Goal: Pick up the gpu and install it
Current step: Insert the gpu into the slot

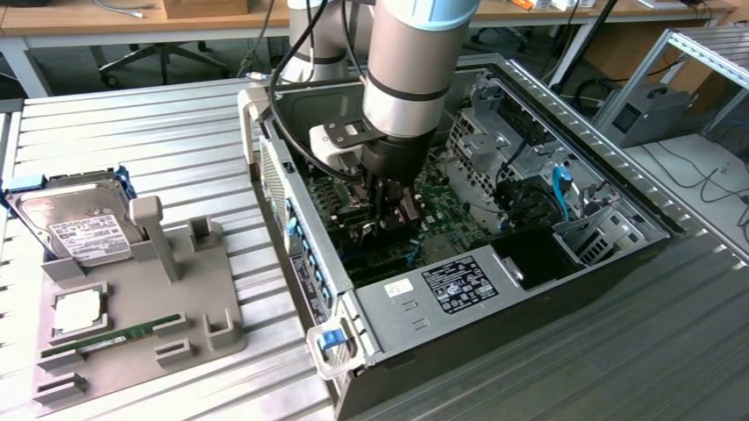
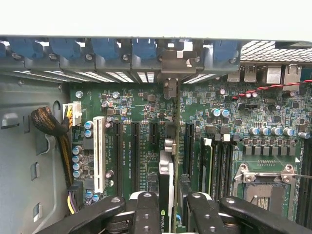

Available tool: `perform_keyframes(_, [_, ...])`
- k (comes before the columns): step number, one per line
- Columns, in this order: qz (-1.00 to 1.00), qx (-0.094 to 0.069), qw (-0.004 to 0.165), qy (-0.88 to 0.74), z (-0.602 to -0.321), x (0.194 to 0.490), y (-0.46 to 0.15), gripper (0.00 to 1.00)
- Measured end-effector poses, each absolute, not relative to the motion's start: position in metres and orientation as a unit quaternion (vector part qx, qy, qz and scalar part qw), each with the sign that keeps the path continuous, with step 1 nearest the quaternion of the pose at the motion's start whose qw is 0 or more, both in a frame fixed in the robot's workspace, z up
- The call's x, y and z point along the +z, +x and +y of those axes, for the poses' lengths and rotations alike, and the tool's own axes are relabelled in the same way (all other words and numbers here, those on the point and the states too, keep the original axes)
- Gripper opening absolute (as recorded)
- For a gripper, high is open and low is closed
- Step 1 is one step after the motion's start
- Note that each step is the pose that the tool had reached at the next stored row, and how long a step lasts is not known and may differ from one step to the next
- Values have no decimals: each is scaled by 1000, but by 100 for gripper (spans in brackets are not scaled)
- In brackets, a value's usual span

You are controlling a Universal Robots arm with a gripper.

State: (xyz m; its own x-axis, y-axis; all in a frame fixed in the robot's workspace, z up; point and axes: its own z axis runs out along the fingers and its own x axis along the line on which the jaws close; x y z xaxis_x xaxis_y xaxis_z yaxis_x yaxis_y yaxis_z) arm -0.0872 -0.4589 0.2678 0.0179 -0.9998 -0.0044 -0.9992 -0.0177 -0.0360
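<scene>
Exterior view: at mid-frame the arm reaches down into the open computer case (image 1: 392, 307), with the gripper (image 1: 387, 210) low over the motherboard (image 1: 451, 210); wrist view: the gripper (image 2: 170, 217) is clamped on the gpu (image 2: 166, 192), which stands edge-on over a motherboard slot; the pick-up looks done, and I cannot tell whether the card is seated.

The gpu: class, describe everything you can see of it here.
The gpu appears edge-on in the wrist view: a thin dark card with a small green logo on its edge and silvery fittings. It stands on edge over the black slots of the green motherboard, inside the open computer case, clamped by the gripper.
</scene>
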Motion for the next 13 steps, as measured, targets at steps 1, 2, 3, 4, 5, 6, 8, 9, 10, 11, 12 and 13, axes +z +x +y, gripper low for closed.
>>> perform_keyframes(1, [701, -11, 15, -713, -459, 268, -87, 27])
perform_keyframes(2, [701, -11, 15, -713, -459, 268, -88, 27])
perform_keyframes(3, [701, -12, 16, -713, -459, 268, -88, 27])
perform_keyframes(4, [700, -12, 17, -714, -459, 268, -88, 27])
perform_keyframes(5, [700, -12, 17, -714, -459, 268, -88, 27])
perform_keyframes(6, [700, -12, 18, -714, -459, 268, -89, 27])
perform_keyframes(8, [699, -12, 20, -714, -459, 268, -89, 27])
perform_keyframes(9, [699, -12, 21, -714, -459, 268, -90, 27])
perform_keyframes(10, [699, -12, 21, -715, -459, 268, -90, 27])
perform_keyframes(11, [699, -12, 21, -715, -459, 268, -90, 27])
perform_keyframes(12, [699, -12, 22, -715, -459, 268, -90, 27])
perform_keyframes(13, [699, -12, 22, -715, -459, 268, -90, 27])
